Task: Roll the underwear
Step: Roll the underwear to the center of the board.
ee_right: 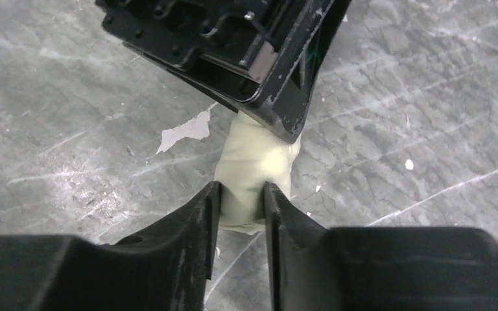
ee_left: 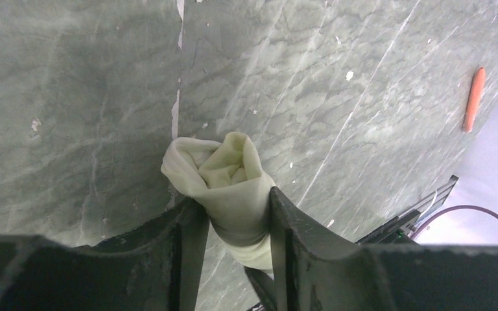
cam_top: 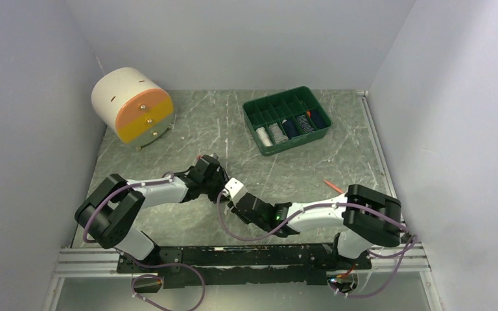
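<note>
The grey marbled table [cam_top: 233,123] carries a white drum with an orange-and-yellow face [cam_top: 131,105] at far left and a green compartment tray [cam_top: 298,141] just right of centre at the back, both well apart from the arms. At mid-table the left gripper [ee_left: 237,207] and right gripper [ee_right: 241,194] meet head-on, each with its fingers pinching the cream-white underwear [ee_left: 224,168], a roll lying on the table; their bodies hide it from above. A small orange stick [ee_left: 474,97] lies to the right.
</note>
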